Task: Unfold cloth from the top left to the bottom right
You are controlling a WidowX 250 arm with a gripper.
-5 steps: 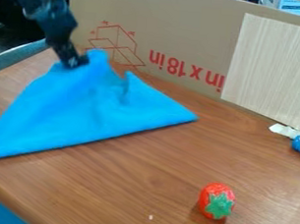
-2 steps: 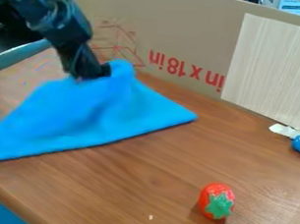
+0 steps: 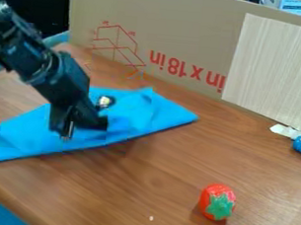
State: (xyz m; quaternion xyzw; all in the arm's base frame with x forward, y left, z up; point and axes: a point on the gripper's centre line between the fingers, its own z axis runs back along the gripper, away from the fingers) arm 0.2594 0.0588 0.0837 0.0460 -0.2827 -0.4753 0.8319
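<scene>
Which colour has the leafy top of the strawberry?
Green, best seen in the camera view.

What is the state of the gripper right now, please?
Gripper: down at the blue cloth; whether it is open or closed, and whether it grips the cloth, cannot be told.

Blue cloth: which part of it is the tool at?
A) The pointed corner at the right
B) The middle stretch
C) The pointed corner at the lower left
B: the tool is at the middle of the blue cloth, with cloth spreading out to a corner on either side.
</scene>
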